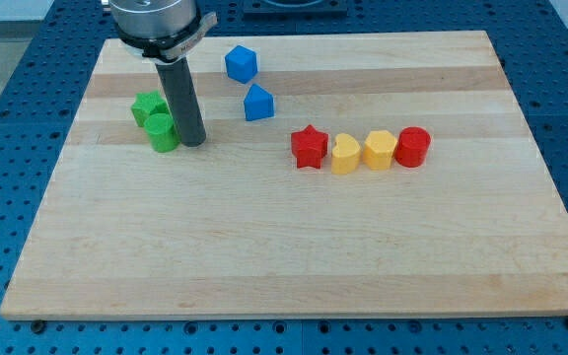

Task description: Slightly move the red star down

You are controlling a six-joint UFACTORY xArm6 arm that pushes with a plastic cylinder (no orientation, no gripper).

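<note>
Tabletop of pale wood carries eight small blocks, with the red star taken as landmark. Red star sits a little right of the board's middle, at the left end of a row. Touching its right side is a yellow heart, then a yellow hexagon, then a red cylinder, each touching or just beside the next. Up and left of the star, apart from it, stands a blue triangular block; farther up is a blue hexagon-like block. Well to the star's left are a green cylinder and a green star, touching each other. My tip rests just beside the green cylinder's right side, well left of the red star. Tool is a bare rod: nothing to clench or release, grasping nothing.
</note>
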